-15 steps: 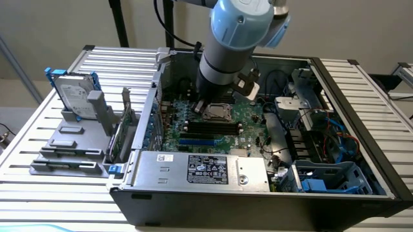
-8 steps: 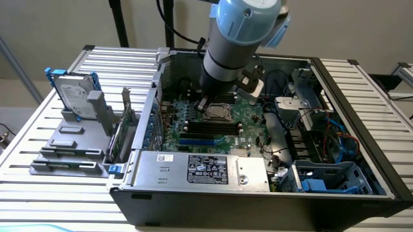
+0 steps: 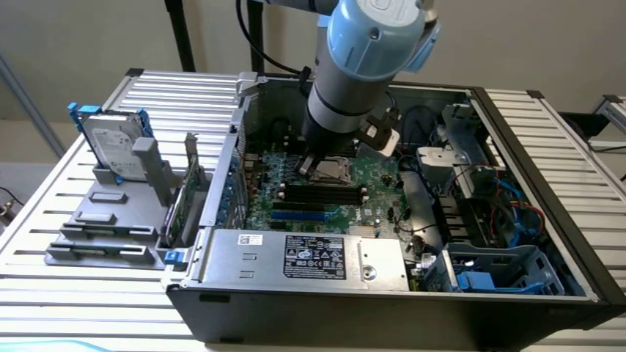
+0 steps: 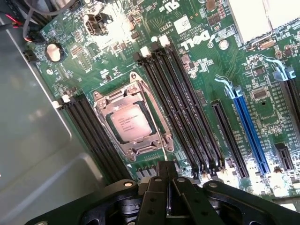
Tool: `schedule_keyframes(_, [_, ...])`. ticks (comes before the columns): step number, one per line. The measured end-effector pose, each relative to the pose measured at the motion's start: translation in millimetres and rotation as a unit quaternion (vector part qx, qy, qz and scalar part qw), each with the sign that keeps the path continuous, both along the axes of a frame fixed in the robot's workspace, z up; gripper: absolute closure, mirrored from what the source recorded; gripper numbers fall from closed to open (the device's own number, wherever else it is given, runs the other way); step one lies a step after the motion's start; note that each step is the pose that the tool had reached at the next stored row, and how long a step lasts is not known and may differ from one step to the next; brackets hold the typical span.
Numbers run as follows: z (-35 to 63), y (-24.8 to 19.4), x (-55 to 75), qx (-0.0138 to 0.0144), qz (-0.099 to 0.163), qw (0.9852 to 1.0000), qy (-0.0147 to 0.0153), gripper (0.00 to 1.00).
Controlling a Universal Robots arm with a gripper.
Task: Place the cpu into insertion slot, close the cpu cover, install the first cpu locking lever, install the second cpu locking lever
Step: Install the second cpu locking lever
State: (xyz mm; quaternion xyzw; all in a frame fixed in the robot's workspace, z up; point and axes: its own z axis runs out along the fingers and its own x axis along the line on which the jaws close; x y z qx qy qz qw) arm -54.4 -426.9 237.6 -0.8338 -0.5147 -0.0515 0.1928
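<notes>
Reading "DELL" beside cpu

Soft, even daylight fills the exterior view; the slatted white metal worktop reads bright, while the open black computer case falls dim inside, with the big pale-blue robot arm shading the board beneath. In the wrist view, glare whitens the green circuit board toward 11 o'clock, beside a dark connector. The pale silver square chip gleams softly. The black jaws at 6 o'clock look sharp.
</notes>
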Motion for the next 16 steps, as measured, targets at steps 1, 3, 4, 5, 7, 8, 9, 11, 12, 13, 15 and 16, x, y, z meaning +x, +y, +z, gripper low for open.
schedule_keyframes(1, [-1.9,0.0,-0.1,0.0001,-0.001,1.0,-0.0002,0.89])
schedule_keyframes(3, [-5.5,0.0,-0.9,0.0,-0.002,1.0,-0.0004,0.89])
schedule_keyframes(4, [-7.3,0.0,-1.6,0.0,-0.002,1.0,-0.0007,0.89])
schedule_keyframes(5, [-9.1,0.0,-2.3,-0.0001,-0.002,1.0,-0.0009,0.89])
schedule_keyframes(7, [-12.7,0.0,-4.2,0.0,-0.003,1.0,-0.0015,0.89])
schedule_keyframes(8, [-14.6,0.0,-5.2,0.0001,-0.003,1.0,-0.0017,0.89])
schedule_keyframes(9, [-16.3,0.0,-6.2,0.0,-0.003,1.0,-0.0018,0.89])
schedule_keyframes(11, [-20.0,0.0,-8.1,0.0,-0.003,1.0,-0.0023,0.89])
schedule_keyframes(12, [-21.9,0.0,-8.9,0.0,-0.003,1.0,-0.0026,0.89])
schedule_keyframes(13, [-23.7,0.0,-9.6,0.0,-0.003,1.0,-0.0029,0.89])
schedule_keyframes(15, [-27.3,0.1,-10.9,0.0,-0.003,1.0,-0.0038,0.89])
schedule_keyframes(16, [-29.1,0.3,-11.7,0.0,-0.004,1.0,-0.0042,0.89])
